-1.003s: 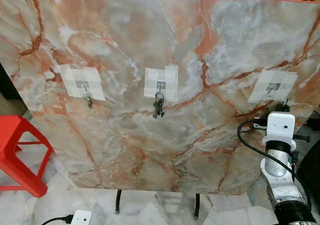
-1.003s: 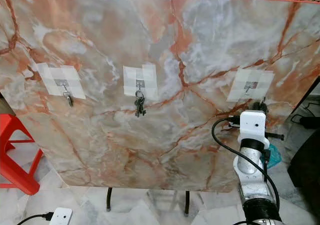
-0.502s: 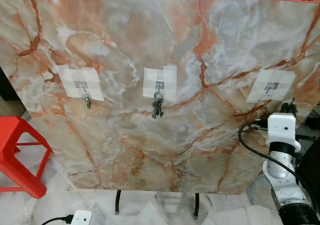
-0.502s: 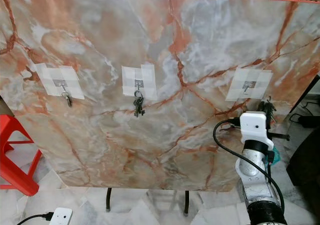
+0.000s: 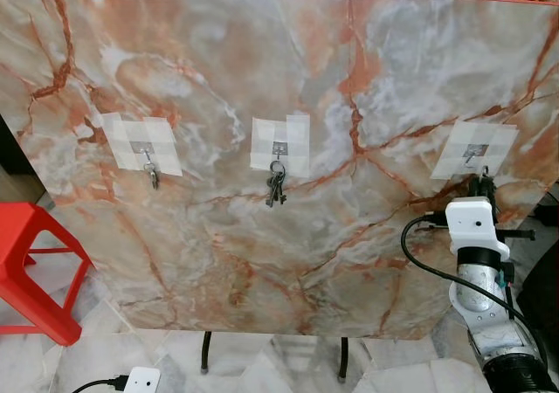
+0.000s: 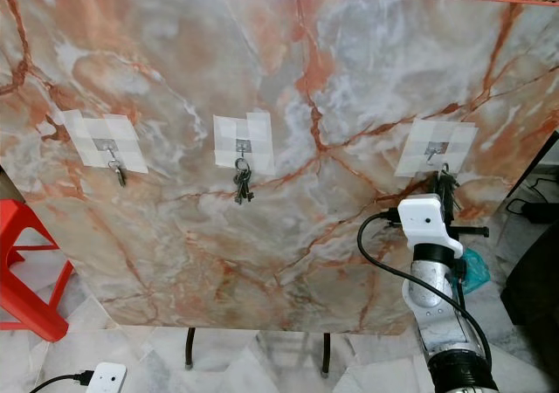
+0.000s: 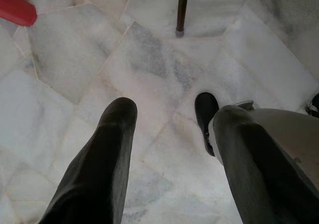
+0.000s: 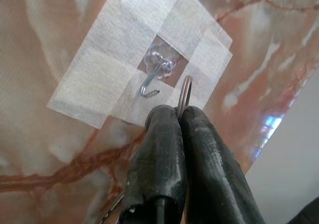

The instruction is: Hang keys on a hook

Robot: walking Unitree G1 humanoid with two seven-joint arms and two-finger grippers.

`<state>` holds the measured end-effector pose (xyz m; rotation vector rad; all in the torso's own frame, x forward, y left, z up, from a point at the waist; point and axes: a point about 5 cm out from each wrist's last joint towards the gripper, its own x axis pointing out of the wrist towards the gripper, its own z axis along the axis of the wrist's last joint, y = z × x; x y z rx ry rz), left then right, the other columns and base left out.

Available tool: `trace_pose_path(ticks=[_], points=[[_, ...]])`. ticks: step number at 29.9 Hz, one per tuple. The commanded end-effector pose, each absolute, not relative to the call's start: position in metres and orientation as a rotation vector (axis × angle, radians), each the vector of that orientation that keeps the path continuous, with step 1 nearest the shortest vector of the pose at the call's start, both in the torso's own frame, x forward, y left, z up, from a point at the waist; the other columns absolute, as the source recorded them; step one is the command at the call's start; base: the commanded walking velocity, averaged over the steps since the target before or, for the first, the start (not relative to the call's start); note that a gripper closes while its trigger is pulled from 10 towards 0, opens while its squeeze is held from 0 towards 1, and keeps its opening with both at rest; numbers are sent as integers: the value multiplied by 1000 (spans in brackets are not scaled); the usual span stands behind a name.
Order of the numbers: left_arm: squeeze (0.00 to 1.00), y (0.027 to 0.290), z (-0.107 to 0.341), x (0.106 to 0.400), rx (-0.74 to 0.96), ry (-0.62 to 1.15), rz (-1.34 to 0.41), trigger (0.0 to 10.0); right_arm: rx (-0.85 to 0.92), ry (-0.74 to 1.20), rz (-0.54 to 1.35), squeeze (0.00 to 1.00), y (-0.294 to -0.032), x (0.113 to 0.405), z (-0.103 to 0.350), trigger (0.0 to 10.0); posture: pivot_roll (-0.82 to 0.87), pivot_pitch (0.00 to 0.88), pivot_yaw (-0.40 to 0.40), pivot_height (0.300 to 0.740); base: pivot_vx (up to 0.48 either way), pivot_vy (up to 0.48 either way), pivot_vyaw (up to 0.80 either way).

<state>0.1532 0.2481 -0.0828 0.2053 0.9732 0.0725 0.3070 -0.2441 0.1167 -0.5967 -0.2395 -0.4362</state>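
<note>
A marble-patterned board (image 5: 262, 79) stands upright with three taped hooks. The left hook (image 5: 148, 159) carries a key, the middle hook (image 5: 278, 153) a bunch of keys (image 5: 276, 188). The right hook (image 5: 472, 155) is bare. My right gripper (image 8: 178, 115) is shut on a key ring (image 8: 185, 92), held up just beside the right hook (image 8: 155, 74), the ring not over it. From the head the right arm (image 5: 476, 236) rises just below that hook. My left gripper (image 7: 164, 114) hangs open over the floor.
A red stool (image 5: 31, 262) stands at the left of the board. Black board legs (image 5: 206, 351) rest on the marble floor. The white camera housing (image 5: 140, 380) with a cable on my left wrist is above the floor at lower left.
My right arm has moved left and up, bringing the gripper closer under the right hook. The board and the hung keys have not moved.
</note>
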Motion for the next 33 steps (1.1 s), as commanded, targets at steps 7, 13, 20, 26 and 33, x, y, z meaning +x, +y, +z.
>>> trace_pose_path(ticks=[7, 13, 20, 26, 33], points=[[0, 245, -84, 152, 194, 975, 70, 10000, -630, -278, -408, 0, -240, 311, 126, 10000, 16, 0, -65, 740, 0, 0, 0], [0, 245, -84, 152, 193, 976, 71, 10000, -646, -262, -399, 0, -240, 312, 125, 10000, 17, 0, -66, 740, 0, 0, 0], [0, 245, -84, 152, 193, 976, 72, 10000, -657, -260, -406, 0, -241, 314, 127, 10000, 18, 0, -65, 740, 0, 0, 0], [0, 245, -84, 152, 192, 976, 72, 10000, -657, -251, -407, 0, -241, 316, 128, 10000, 18, 0, -66, 740, 0, 0, 0], [0, 245, -84, 152, 192, 977, 73, 10000, -649, -229, -378, 0, -240, 319, 127, 10000, 18, 0, -66, 740, 0, 0, 0]])
